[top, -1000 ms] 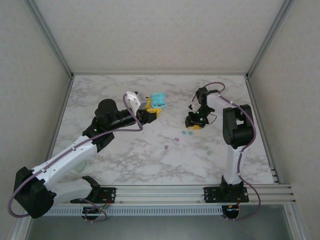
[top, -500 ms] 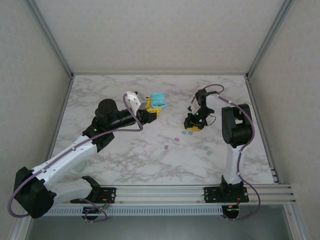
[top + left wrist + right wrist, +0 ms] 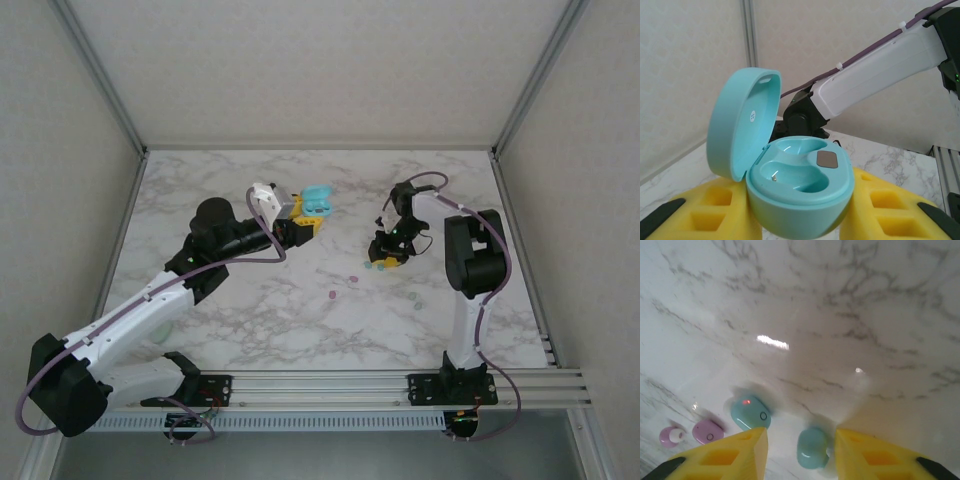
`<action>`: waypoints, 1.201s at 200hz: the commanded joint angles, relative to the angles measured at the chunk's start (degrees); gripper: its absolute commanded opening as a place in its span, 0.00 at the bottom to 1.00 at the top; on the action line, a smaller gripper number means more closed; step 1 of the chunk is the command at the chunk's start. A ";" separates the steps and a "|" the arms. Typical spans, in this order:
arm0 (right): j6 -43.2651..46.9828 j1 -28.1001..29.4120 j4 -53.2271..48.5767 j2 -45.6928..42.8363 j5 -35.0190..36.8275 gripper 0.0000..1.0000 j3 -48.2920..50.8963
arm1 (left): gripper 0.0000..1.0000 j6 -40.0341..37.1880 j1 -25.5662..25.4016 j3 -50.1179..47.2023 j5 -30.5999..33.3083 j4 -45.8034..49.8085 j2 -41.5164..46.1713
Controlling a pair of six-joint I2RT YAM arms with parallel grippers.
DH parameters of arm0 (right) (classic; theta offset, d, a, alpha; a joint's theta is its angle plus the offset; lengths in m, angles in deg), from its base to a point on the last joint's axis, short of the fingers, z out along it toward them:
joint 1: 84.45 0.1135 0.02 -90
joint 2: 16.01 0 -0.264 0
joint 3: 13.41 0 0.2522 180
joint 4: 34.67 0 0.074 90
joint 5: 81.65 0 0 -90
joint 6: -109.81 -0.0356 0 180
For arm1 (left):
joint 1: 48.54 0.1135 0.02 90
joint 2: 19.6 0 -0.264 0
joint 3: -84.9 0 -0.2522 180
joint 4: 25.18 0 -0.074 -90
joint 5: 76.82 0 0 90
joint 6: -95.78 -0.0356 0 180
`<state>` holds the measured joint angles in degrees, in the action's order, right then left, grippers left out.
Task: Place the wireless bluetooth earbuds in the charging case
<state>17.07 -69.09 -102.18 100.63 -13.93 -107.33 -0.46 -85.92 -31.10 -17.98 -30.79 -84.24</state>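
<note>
Teal earbud [image 3: 813, 447] between parted yellow fingers [image 3: 735, 455]; second teal earbud [image 3: 750, 412], pink pair [image 3: 707, 431] left.

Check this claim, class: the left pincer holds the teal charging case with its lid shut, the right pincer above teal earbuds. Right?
No: the lid stands open, as the left wrist view shows. The left pincer does hold the charging case; the right pincer is above teal earbuds.

There was one teal case [image 3: 800, 200], two teal buds [image 3: 750, 412], two pink buds [image 3: 707, 431] and two pale green buds [image 3: 418, 303] (six buds in all, the green pair faint from above).
</note>
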 commanded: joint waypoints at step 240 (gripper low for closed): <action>-18.30 6.34 1.81 -0.99 15.59 0.29 -0.95 | 0.16 -1.23 0.46 1.00 -0.48 0.08 0.73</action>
<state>0.24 -63.74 -101.44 99.23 -0.18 -106.81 -0.72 -85.92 -31.10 -17.98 -30.79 -84.24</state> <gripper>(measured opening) 0.296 0.358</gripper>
